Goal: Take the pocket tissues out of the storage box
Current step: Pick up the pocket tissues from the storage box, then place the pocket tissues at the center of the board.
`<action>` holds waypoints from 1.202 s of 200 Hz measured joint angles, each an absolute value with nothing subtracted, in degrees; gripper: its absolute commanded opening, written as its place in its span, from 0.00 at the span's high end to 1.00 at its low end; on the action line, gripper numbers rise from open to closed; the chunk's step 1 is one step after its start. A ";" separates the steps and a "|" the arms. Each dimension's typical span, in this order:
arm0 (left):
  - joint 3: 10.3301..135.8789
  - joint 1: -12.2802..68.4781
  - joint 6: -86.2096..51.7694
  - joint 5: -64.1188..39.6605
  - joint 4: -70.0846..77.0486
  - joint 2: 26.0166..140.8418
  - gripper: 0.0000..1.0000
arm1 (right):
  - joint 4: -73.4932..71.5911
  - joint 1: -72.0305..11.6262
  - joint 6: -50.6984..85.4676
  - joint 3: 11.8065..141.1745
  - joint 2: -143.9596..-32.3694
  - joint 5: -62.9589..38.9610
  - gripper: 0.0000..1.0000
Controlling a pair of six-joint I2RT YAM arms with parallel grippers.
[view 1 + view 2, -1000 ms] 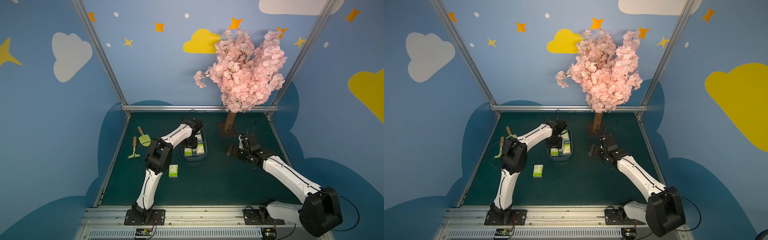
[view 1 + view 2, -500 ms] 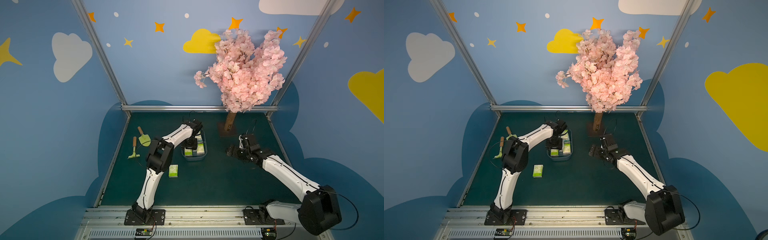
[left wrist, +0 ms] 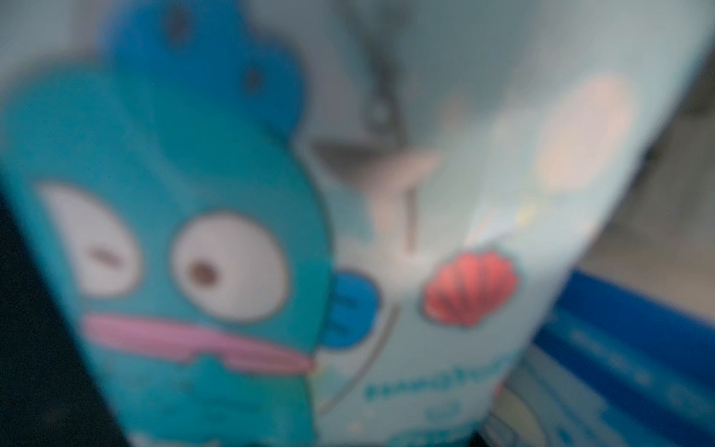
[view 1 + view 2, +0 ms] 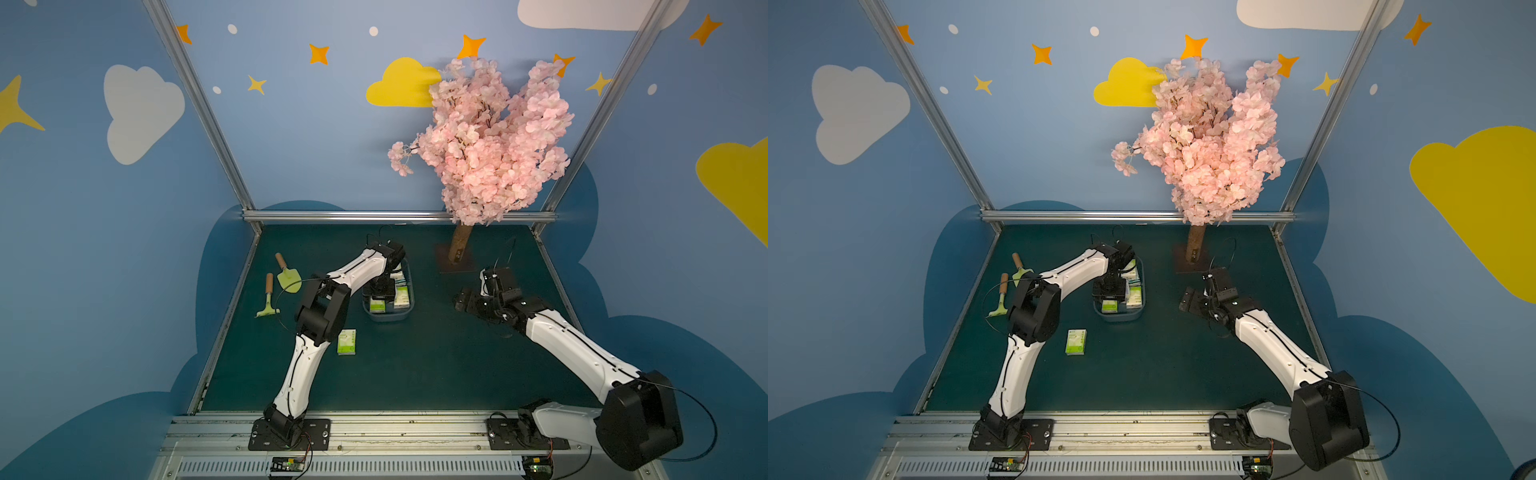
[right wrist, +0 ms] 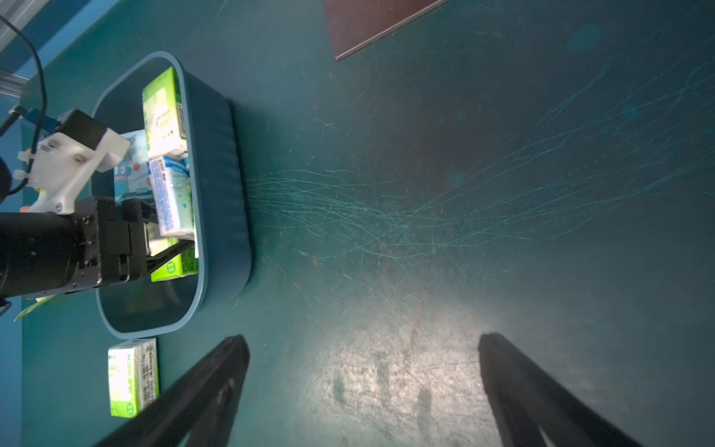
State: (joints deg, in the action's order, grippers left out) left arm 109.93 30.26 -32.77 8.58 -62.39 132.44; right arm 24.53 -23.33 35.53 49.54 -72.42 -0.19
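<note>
Still no lift from the storage box.
My left jaws unmoved among pocket tissues, grip unclear; right jaws wide, empty.

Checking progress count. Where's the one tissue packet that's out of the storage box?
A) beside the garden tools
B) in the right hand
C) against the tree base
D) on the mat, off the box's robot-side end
D: a lime-green packet lies flat on the mat, just clear of the robot-side end of the storage box; the right hand is open and empty.
</note>
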 measured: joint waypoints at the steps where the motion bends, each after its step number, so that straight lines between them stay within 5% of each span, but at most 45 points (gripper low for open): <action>1: 109.93 30.26 -32.80 8.56 -62.39 132.44 0.43 | 24.53 -23.33 35.53 49.54 -72.42 -0.21 0.02; 99: 106.52 30.55 -32.93 7.38 -60.80 128.86 0.48 | 24.58 -23.27 35.53 49.54 -71.70 -0.47 0.02; 240: 95.42 36.18 -39.31 6.17 -60.60 105.43 0.48 | 25.32 -23.00 35.51 46.52 -65.91 -1.41 0.02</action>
State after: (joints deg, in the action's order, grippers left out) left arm 95.42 36.18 -39.31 6.17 -60.60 105.43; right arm 25.32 -23.00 35.51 46.52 -65.91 -1.41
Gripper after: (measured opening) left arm 0.524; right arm 0.982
